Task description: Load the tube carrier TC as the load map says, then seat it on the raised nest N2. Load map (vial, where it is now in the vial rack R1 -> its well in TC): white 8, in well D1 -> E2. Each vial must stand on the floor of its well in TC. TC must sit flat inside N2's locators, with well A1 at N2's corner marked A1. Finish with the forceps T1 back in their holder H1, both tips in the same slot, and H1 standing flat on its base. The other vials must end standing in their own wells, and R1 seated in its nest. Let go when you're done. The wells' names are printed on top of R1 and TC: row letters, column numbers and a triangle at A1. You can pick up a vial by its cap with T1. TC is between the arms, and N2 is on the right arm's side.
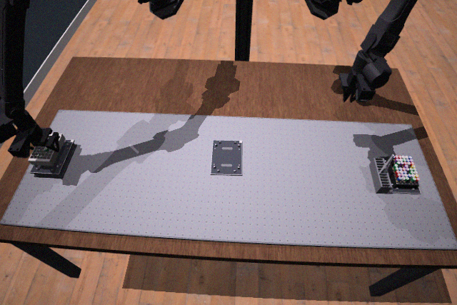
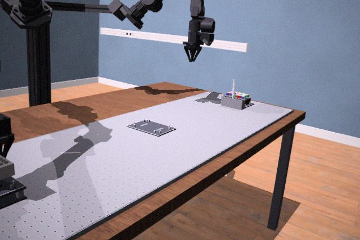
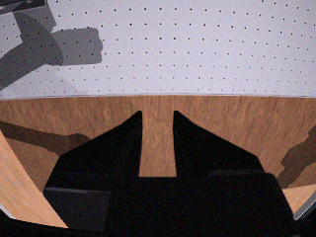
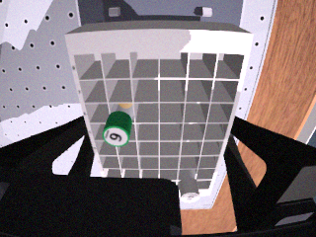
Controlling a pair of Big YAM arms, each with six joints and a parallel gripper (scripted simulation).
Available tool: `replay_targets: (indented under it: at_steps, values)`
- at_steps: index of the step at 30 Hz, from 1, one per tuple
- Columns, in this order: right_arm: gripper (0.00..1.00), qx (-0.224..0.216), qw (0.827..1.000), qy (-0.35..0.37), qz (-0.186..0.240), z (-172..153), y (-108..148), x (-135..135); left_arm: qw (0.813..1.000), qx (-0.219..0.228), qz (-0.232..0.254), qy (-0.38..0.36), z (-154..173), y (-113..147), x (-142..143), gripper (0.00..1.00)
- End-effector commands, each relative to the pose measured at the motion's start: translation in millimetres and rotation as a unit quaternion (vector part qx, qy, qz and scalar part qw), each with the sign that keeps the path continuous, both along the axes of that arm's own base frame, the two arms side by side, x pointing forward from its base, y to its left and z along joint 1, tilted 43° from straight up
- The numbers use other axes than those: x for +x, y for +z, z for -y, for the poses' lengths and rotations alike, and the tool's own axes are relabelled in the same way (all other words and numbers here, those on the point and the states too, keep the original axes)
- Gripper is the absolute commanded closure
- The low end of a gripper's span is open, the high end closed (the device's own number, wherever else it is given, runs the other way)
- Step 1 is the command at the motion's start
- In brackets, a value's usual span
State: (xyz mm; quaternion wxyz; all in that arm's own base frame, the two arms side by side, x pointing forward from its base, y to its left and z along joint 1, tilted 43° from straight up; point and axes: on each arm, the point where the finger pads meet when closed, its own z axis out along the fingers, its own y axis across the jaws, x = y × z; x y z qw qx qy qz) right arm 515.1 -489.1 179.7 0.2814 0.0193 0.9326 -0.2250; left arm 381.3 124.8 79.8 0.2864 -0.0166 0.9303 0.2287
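Note:
The right gripper [image 1: 45, 145] [image 4: 159, 123] is shut on the tube carrier TC [image 1: 42, 156] [image 2: 6, 170] [image 4: 159, 41] and holds it above the raised nest N2 [image 1: 66, 157] [image 2: 18, 187] [image 4: 160, 7]. In the right wrist view, a green-capped vial 9 [image 4: 118, 129] and a white-capped vial [image 4: 190, 193] stand in TC; the white cap's number is not readable. The left gripper [image 1: 350, 98] [image 2: 191, 59] [image 3: 158, 116] is open slightly and empty, high behind the rack. The forceps T1 [image 1: 385, 164] [image 2: 233, 88] lean upright in the slotted holder H1 [image 1: 383, 184] [image 2: 232, 103]. The rack R1 [image 1: 405, 185] holds several colored-capped vials.
A flat dark nest plate [image 1: 226, 157] [image 2: 149, 128] with small locators lies bare in the middle of the perforated board [image 1: 295, 206] [image 2: 189, 144]. H1 stands close beside R1. N2 is near the board's edge on the right arm's side.

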Motion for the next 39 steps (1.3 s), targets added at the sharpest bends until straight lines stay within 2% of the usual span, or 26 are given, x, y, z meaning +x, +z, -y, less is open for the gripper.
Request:
replay_targets:
  at_steps: [1,9,10,19,27,31,35,39]
  values:
    - [1.00,-0.018,1.000,0.002,0.017,8.0,24.4,13.2,1.000,-0.001,0.007,0.004,-1.4,4.5,3.0,0.76]
    - [1.00,-0.015,1.000,0.002,0.015,9.5,16.9,14.9,1.000,-0.001,0.007,0.004,-1.4,4.5,3.0,0.76]
    - [1.00,-0.027,0.999,0.002,0.027,7.8,40.3,13.3,1.000,-0.001,0.007,0.004,-1.4,4.5,3.0,0.76]
    - [1.00,-0.016,1.000,0.002,0.016,10.0,17.6,16.3,1.000,-0.001,0.007,0.004,-1.4,4.5,3.0,0.76]
    - [1.00,-0.020,1.000,0.002,0.020,9.8,24.8,16.7,1.000,-0.001,0.007,0.004,-1.4,4.5,3.0,0.76]
    - [1.00,-0.015,1.000,0.002,0.015,10.6,13.7,17.9,1.000,-0.001,0.007,0.004,-1.4,4.5,3.0,0.76]
    - [1.00,-0.020,1.000,0.003,0.020,10.3,22.5,18.3,1.000,-0.001,0.007,0.004,-1.4,4.5,3.0,0.76]
    - [1.00,-0.014,1.000,0.003,0.014,10.7,12.0,19.3,1.000,-0.001,0.007,0.004,-1.4,4.5,3.0,0.76]
